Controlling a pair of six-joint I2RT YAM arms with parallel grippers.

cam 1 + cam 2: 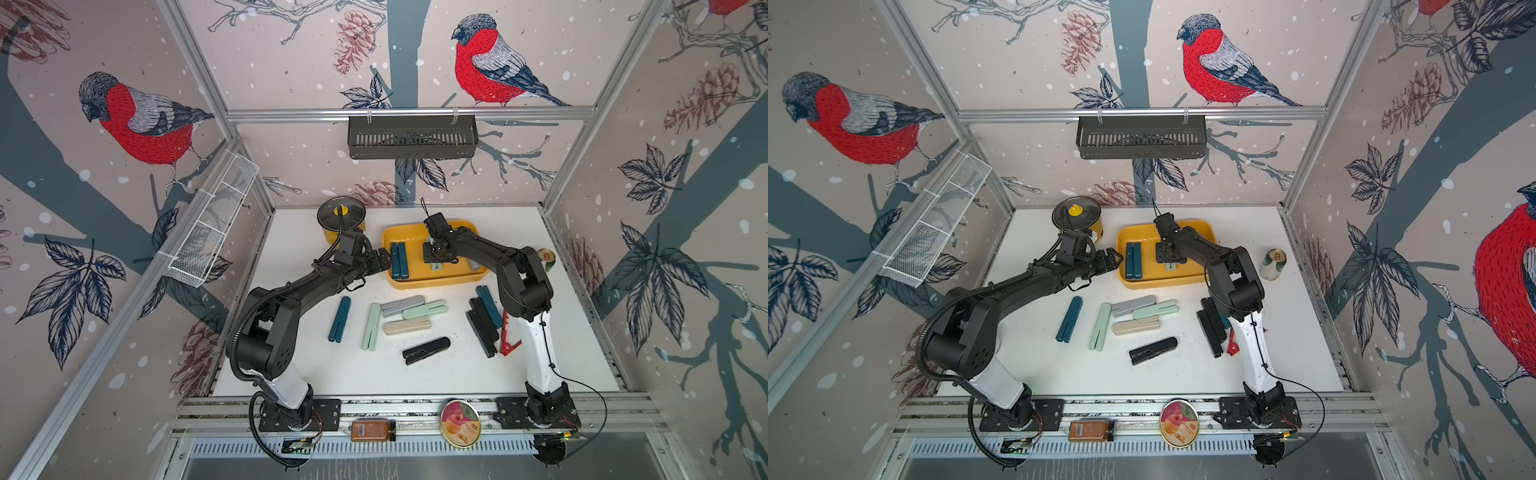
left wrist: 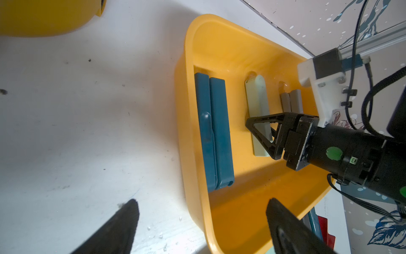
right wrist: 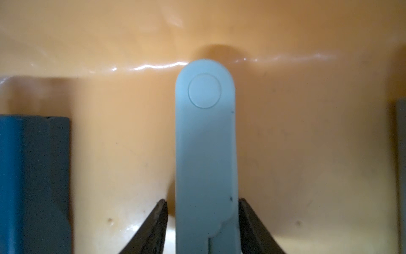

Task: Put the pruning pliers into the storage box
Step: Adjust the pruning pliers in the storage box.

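The yellow storage box [image 1: 436, 284] stands at the back of the table. Inside it lie teal pruning pliers [image 2: 214, 132], mint ones [image 2: 257, 96] and grey ones [image 2: 292, 100]. My right gripper [image 3: 202, 201] reaches down into the box. Its fingers stand either side of the mint pliers [image 3: 205, 143], which rest on the floor, with a gap showing on one side, so it is open. My left gripper [image 2: 202, 202] is open and empty, straddling the box's rim [image 2: 182, 110] at its left end. Several more pliers lie on the table, among them teal [image 1: 340, 319], mint [image 1: 371, 326], beige [image 1: 407, 325], black [image 1: 426, 350] and red [image 1: 508, 336].
A yellow lidded pot [image 1: 340, 218] stands just left of the box, behind my left wrist. A drink can [image 1: 547, 257] sits right of the box. A black slotted basket [image 1: 411, 137] hangs on the back wall and a white wire basket [image 1: 212, 224] on the left wall.
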